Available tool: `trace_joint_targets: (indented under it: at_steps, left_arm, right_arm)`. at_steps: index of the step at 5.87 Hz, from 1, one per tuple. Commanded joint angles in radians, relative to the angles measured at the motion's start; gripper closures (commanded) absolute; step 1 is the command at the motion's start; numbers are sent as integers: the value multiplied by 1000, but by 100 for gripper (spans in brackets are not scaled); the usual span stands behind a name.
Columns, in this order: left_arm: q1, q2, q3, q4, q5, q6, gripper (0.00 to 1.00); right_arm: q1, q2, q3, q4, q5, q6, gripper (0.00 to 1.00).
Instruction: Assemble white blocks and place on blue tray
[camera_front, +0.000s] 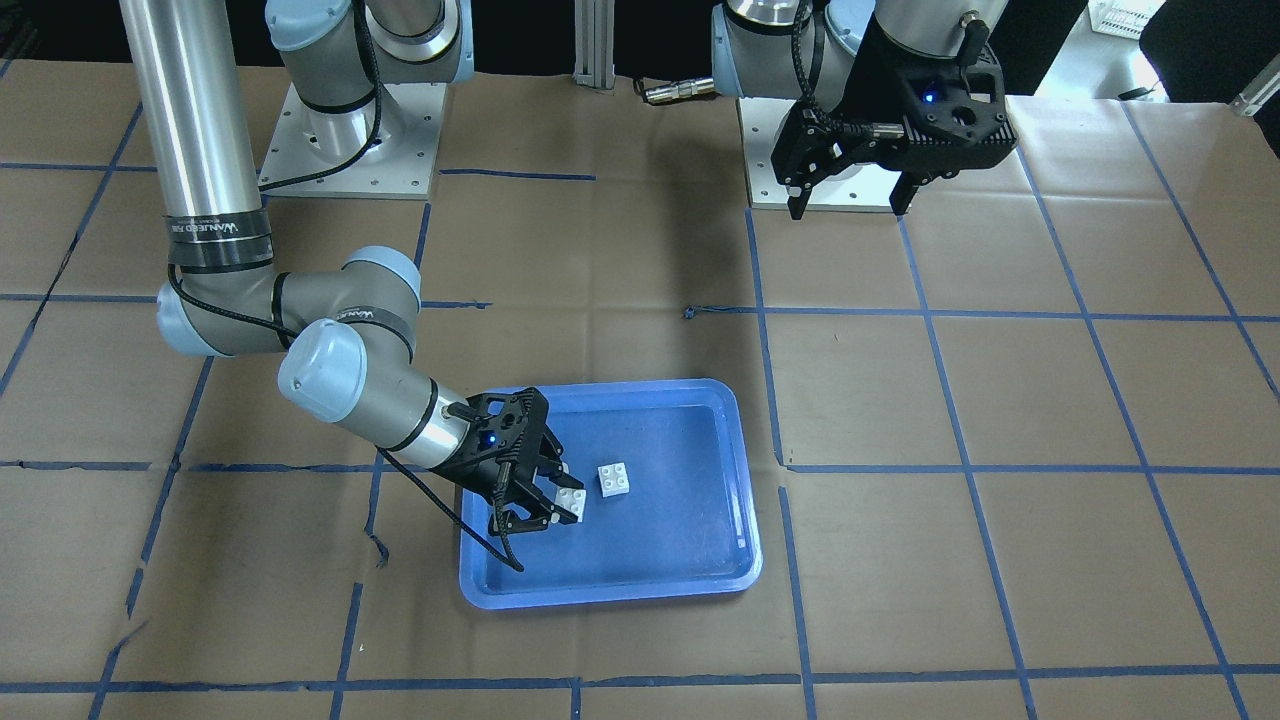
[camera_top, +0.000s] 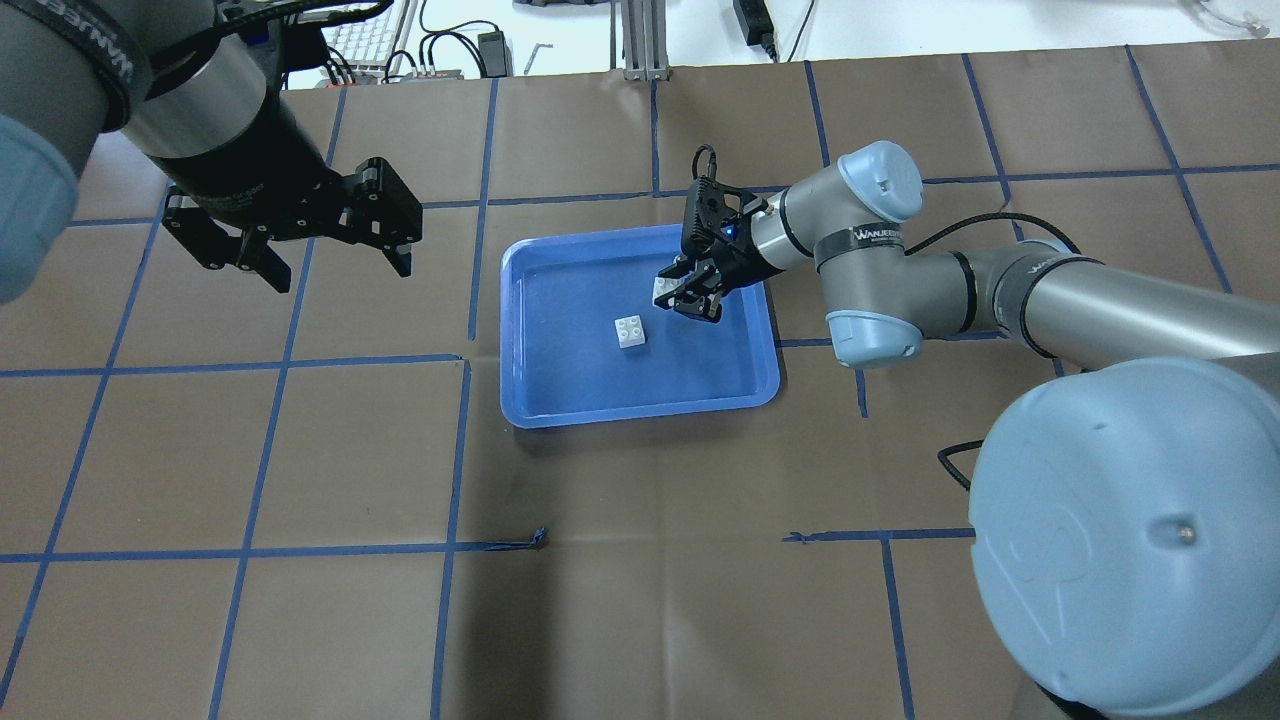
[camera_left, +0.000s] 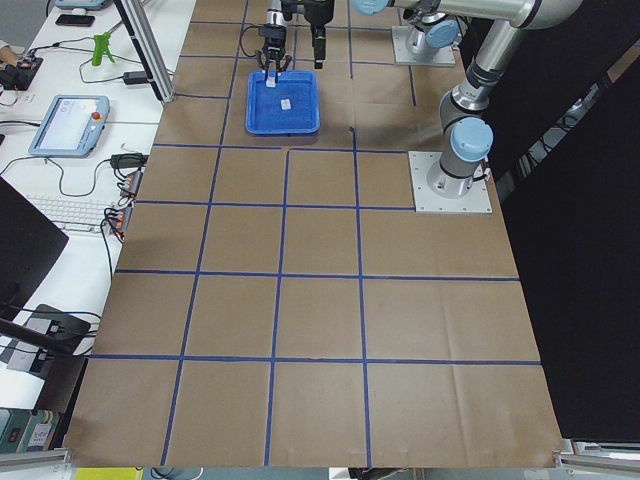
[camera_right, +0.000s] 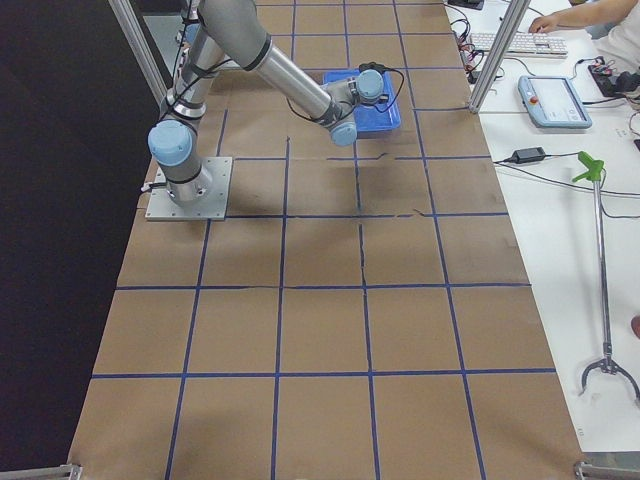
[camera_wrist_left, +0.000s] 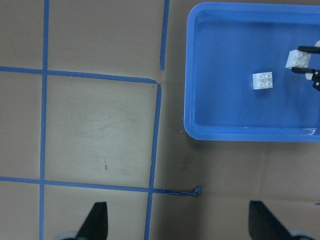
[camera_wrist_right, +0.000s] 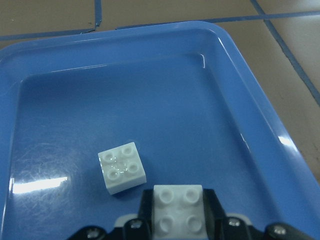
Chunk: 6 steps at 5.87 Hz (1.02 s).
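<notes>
While the right tool (camera_front: 558, 496) grips one white block (camera_front: 572, 503), the second block (camera_front: 614, 480) lies beside it on the blue tray (camera_front: 660, 545).

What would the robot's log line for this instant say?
right gripper: shut on held block over tray | loose block: on tray, apart | left gripper: open, off tray | assembly: not done

White blocks (camera_top: 630, 332), blue tray (camera_top: 570, 370), brown table (camera_top: 650, 620) gridded in blue.
</notes>
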Motion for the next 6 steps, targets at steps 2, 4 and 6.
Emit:
trace_joint_targets:
  at_steps: [2,4,6]
  left_arm:
    - [0,-1,0,3,0,0,1]
    - [0,0,0,3,0,0,1]
    - [2,0,0,3,0,0,1]
  right_arm:
    - [36,4,41,-10,-9,-2,76]
    - [38,4,44,-19,-9,-1,75]
    - [40,4,49,-19,-10,-1,75]
